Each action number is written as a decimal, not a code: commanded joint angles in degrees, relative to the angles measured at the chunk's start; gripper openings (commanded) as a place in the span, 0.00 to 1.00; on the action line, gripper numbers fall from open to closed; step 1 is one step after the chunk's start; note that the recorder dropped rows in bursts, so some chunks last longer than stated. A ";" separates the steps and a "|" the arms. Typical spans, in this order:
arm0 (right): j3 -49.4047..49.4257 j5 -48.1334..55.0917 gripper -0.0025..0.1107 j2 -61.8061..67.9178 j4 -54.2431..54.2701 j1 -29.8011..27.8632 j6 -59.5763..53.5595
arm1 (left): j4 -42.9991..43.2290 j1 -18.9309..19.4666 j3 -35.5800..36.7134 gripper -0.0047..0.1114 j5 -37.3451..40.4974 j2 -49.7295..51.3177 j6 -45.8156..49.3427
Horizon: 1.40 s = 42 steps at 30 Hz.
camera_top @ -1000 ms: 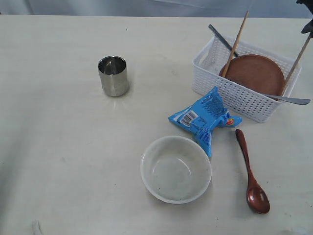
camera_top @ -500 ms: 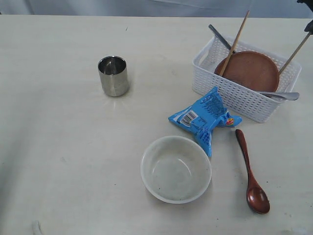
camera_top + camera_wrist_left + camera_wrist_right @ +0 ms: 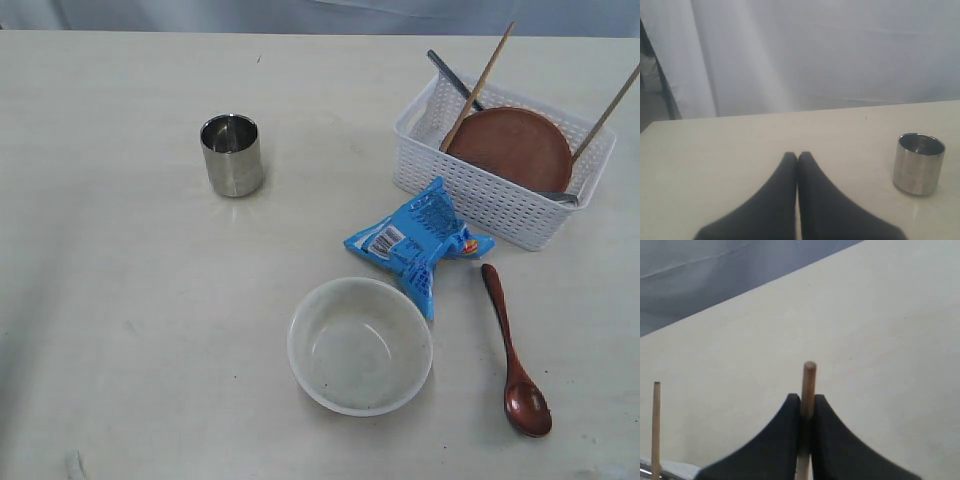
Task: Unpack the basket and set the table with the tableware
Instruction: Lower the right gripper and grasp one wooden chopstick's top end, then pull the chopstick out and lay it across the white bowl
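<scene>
Exterior view: basket (image 3: 480, 205) holds the plate (image 3: 510, 148), a chopstick (image 3: 478, 88), half-hidden cutlery (image 3: 450, 75). The right claw (image 3: 806, 407) pinches the other chopstick (image 3: 809, 380); left claw (image 3: 797, 160) pressed together, empty.

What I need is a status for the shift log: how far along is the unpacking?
Done: the steel cup, off-white bowl and dark wooden spoon are on the pale table. In hand: the right end effector is shut on one wooden chopstick. Left: the brown round plate, the other chopstick and metal cutlery sit in the white lattice basket.
</scene>
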 commanded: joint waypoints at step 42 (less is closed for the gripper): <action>-4.05 46.96 0.02 -14.17 -3.82 37.66 11.63 | -0.14 0.18 0.17 0.04 0.00 -0.21 -0.41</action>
